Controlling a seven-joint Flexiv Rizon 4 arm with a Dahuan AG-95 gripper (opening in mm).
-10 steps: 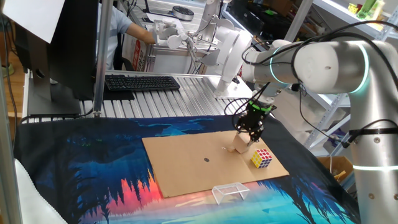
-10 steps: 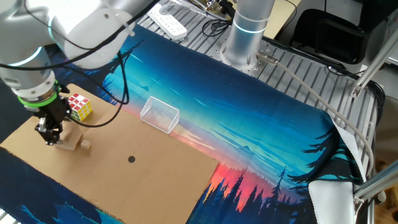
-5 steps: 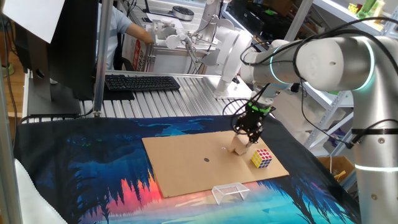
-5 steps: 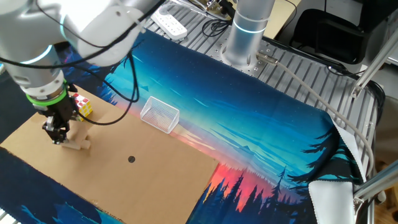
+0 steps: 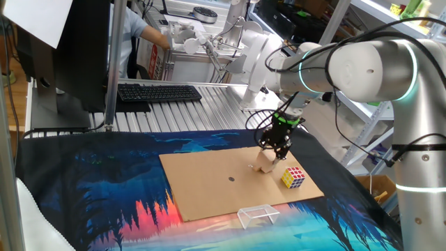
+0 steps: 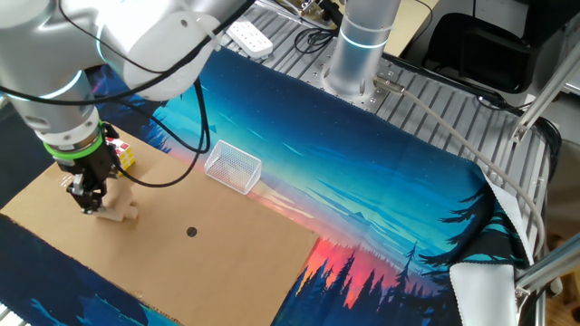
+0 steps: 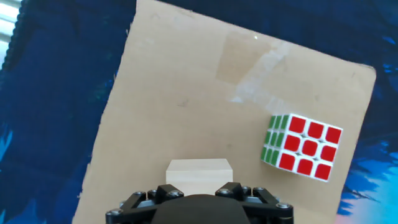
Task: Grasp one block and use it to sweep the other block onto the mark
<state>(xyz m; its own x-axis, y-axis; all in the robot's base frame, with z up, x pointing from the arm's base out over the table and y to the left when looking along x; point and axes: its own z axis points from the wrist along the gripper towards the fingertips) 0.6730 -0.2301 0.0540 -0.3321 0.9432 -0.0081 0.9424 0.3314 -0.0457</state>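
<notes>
**A:** Since the earlier frames our gripper has carried the tan cube a little way over the cardboard sheet, toward the mark. The puzzle cube, which stood clear beside the arm before, is now partly hidden behind it.

**B:** Do we hold the cube firmly?

**A:** We believe yes. The jaws point straight down and are closed on the tan cube, one finger on each side. In the hand view we see its top face directly under the gripper housing, and the puzzle cube well apart to the right.

**B:** And the small rounded piece?

**A:** It lies on the cardboard, touching the tan cube or just beside it, on the side that faces the mark. In the one fixed view it is only a tiny speck left of the tan cube; whether they truly touch, we cannot tell.

**B:** So how far are we?

**A:** The grasp is done, and the sweep seems begun. The mark is still well apart from the small piece, with bare cardboard between. Beyond it the clear plastic frame stands on the blue cloth, away from our path. What is left is to push the piece along that whole stretch and stop on the dot.
</notes>
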